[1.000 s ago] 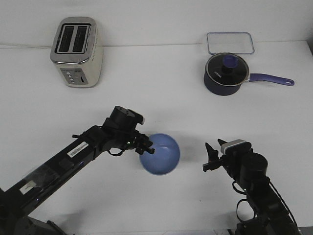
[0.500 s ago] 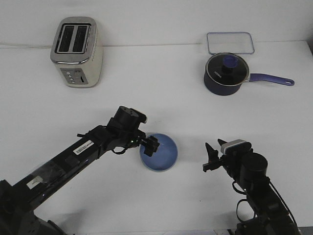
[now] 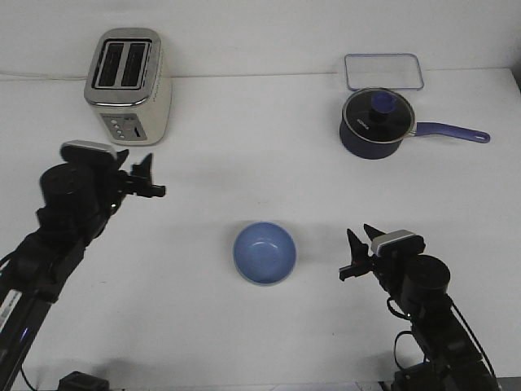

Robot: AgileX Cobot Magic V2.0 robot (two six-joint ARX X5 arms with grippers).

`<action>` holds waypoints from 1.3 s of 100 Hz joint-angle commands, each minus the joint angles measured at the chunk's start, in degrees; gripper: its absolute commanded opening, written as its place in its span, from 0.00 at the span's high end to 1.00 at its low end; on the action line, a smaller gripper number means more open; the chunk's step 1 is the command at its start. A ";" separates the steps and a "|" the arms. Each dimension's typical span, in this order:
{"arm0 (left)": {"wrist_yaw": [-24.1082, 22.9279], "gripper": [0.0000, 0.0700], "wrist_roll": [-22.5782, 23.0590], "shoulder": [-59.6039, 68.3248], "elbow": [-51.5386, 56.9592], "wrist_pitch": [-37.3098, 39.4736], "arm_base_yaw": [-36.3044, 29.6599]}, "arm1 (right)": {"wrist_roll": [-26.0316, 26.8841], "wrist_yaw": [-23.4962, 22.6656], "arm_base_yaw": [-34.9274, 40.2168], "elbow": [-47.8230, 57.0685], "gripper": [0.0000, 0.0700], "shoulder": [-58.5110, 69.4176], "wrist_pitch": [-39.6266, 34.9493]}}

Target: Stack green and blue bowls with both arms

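Nearest the camera, the right arm's black pincer fingers (image 3: 356, 259) are seen parted and holding nothing, hovering over the white desk (image 3: 269, 183) a little to the right of the bowls. Just beyond and to their left, the light periwinkle blue round bowl (image 3: 264, 253) is found upright at the desk's centre; a paler rim is faintly made out along its lower edge, which may be the pale sage green bowl beneath it, though that cannot be confirmed. If so, the stack is judged to be already made.

Further back on the left, the left arm's black pincer fingers (image 3: 149, 178) are seen raised, well apart from the bowl; they appear empty, and are partly spread.

Risk is judged chiefly from the right fingers: if they are swung leftwards at low height, the smooth bowl could be clipped on its rim and the stack slid or tipped. A seat that is not quite level could also be disturbed by a slight nudge.

Farthest away, the cream and chrome two-slot toaster (image 3: 128, 87), the dark navy lidded saucepan with a long handle (image 3: 378, 124) and the clear rectangular lid (image 3: 383, 72) are set well apart from both arms, so little danger is expected there.
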 commanded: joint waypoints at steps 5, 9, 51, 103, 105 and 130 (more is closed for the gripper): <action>-0.20 0.98 2.08 -7.02 -7.45 2.86 4.57 | -2.51 1.97 0.11 0.04 1.00 -4.11 -0.46; -0.17 0.98 2.95 -10.73 -11.96 5.99 6.36 | -3.41 3.23 0.09 -0.04 1.00 -6.49 -1.16; 0.11 0.98 3.98 -42.64 -49.88 30.01 12.50 | -4.11 7.72 0.11 -6.71 1.00 -22.21 1.46; 0.11 0.98 3.80 -42.91 -49.83 29.11 12.50 | -4.02 7.69 0.11 -6.69 1.00 -22.18 1.42; 0.11 0.98 3.80 -42.91 -49.83 29.11 12.50 | -4.02 7.69 0.11 -6.69 1.00 -22.18 1.42; -0.59 0.98 5.64 -44.87 -50.31 30.25 12.61 | -4.02 7.67 0.11 -6.69 1.00 -22.18 1.42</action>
